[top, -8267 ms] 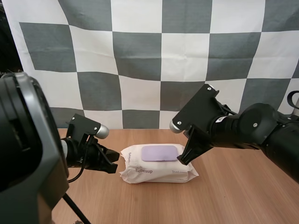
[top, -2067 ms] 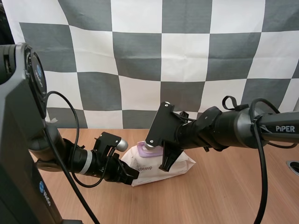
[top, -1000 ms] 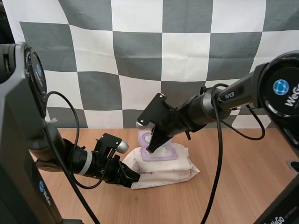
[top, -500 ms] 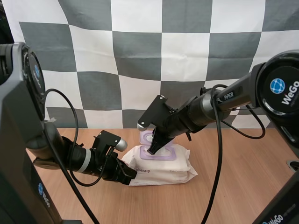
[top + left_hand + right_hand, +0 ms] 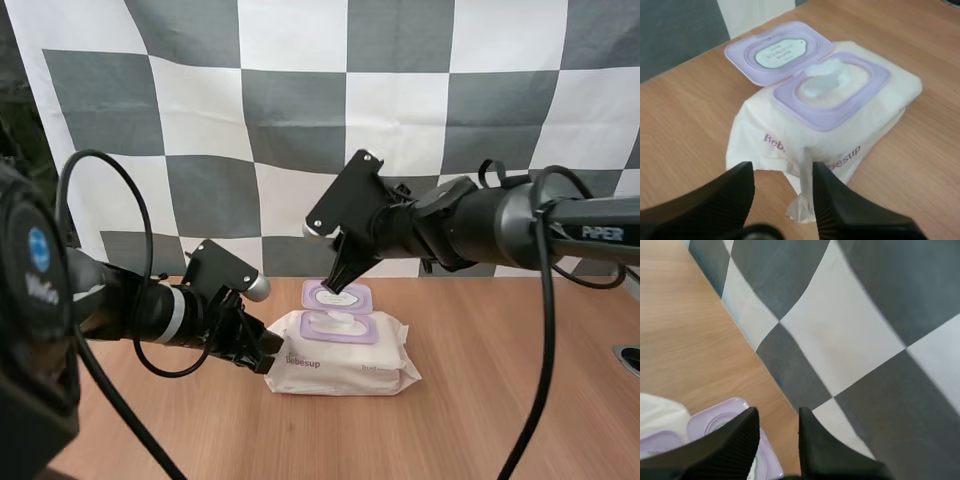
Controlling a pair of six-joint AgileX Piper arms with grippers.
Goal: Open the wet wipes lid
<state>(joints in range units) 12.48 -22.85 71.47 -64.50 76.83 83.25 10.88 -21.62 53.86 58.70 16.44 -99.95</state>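
A white wet wipes pack [image 5: 345, 365] lies on the wooden table [image 5: 500, 400]. Its purple lid [image 5: 337, 296] is flipped back, and a wipe pokes from the opening [image 5: 826, 82]. My left gripper [image 5: 266, 352] is low at the pack's left end. In the left wrist view it [image 5: 782, 170] stands open, the pack's [image 5: 765, 125] crimped end lying between the fingers, with the open lid [image 5: 777, 52] beyond. My right gripper [image 5: 339, 284] hangs just above the lid. In the right wrist view it [image 5: 777, 414] is open with nothing between the fingers, over the lid [image 5: 715, 422].
Bare tabletop stretches to the right of the pack and in front of it. A small round fitting [image 5: 630, 357] sits at the table's right edge.
My right gripper has lifted off the lid and moved up and right; the lid now lies flipped back. The left gripper has eased slightly back at the pack's end.
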